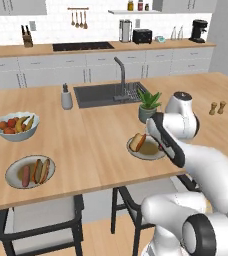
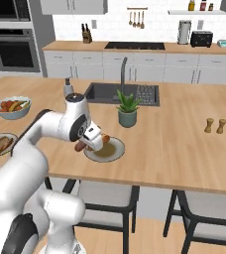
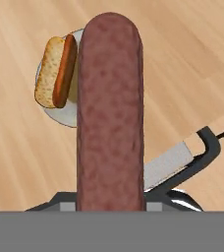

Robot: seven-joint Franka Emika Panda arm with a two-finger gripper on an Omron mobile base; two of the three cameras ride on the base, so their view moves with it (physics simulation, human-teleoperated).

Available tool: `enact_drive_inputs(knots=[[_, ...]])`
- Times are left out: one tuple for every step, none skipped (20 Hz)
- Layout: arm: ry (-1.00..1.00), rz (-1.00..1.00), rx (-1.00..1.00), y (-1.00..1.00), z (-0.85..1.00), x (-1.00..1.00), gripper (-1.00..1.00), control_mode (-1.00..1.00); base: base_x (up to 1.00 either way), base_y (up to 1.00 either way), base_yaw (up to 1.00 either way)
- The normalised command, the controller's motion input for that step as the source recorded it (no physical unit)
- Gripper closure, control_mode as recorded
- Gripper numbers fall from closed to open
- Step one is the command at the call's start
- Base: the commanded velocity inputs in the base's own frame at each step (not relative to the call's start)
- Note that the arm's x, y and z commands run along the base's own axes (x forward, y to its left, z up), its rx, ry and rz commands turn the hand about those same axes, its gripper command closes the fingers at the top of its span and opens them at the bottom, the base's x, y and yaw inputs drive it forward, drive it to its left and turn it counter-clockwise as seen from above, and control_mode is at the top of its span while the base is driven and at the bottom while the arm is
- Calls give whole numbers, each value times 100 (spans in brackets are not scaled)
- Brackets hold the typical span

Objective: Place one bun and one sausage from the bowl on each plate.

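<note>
Left base view: the arm comes up from 5 o'clock and bends over the table point(image 1: 86, 145). The plate point(image 1: 147, 148) sits near the middle of the table's near edge with a bun point(image 1: 137, 142) on its 9 o'clock side, and the arm covers the plate's right part. Way over at 8 o'clock is the other plate with a sausage and buns on it, and just past it at 9 o'clock a white fruit bowl point(image 1: 17, 126). A potted plant point(image 1: 148, 105) stands just beyond the plate.

Right base view: the end effector point(image 2: 87, 143) hangs over the 9 o'clock rim of the plate, pinching a sausage point(image 2: 81, 146) that pokes out toward the left. The bun looks mostly hidden behind the hand. The other plate is cut off at the frame's 9 o'clock edge.

Hand view: the sausage runs straight up the middle from 6 to 12 o'clock, held at its bottom end, well above the table. Behind it at 10 o'clock the plate peeks out with the bun on it. A chair point(image 3: 182, 162) shows at 4 o'clock.
</note>
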Motion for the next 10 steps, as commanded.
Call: enact_drive_inputs(knots=[[4,-17,29,-35,-2,85,100,-100,0,0,0],[1,-15,17,-14,-13,80,100,-100,0,0,0],[0,-6,13,-9,-22,62,100,-100,0,0,0],[0,0,5,-4,-30,48,100,-100,0,0,0],[0,0,0,0,-39,46,100,-100,0,0,0],[0,0,0,0,-45,47,100,-100,0,0,0],[0,0,0,0,-54,50,100,-100,0,0,0],[0,0,0,0,-59,54,100,-100,0,0,0],[-2,0,0,0,-60,54,100,-100,0,0,0],[-2,0,-2,-1,-66,49,100,-100,0,0,0]])
